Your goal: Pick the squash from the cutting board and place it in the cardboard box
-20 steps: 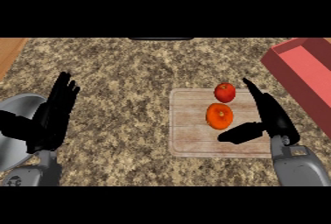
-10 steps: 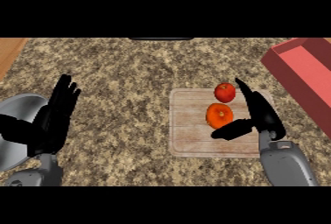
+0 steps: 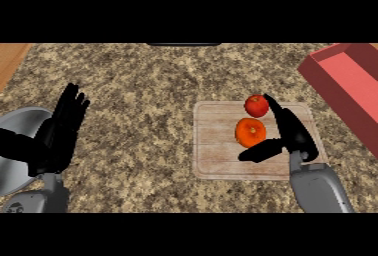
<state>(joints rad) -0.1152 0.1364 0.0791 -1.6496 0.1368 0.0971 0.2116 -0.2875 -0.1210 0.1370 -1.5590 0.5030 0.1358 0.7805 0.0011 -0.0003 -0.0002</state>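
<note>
Head view, looking straight down at a speckled brown counter (image 3: 148,85). Wooden cutting board (image 3: 218,160) lying flat on the right part of it. Two round things on the board: an orange squash (image 3: 250,132) near the middle, and a smaller red fruit (image 3: 256,105) just behind it, close to the far edge. Hard to tell if the two touch.

Right hand (image 3: 289,134) over the board, just beside the squash on its right. Fingers long and straight, pointing away toward the far edge, reaching up past the red fruit. Thumb sticking out to the left, just below the squash. So, hand spread wide, like a big open mouth around one side of the squash. Nothing pinched yet. Can't tell if a finger really touches the squash.

Left hand (image 3: 57,131) far off at the left side, fingers straight and up, just resting. Part of a grey round thing (image 3: 16,150) under it, cut off by the edge.

Red box (image 3: 345,87) at the far right, well apart from the squash. More red than cardboard brown, but likely the box for the job.

How far along: only the start, it seems. Squash not picked up, sitting on the board. Left to do, most likely: close fingers and thumb on the squash, lift it, carry it right, put it in the box.
</note>
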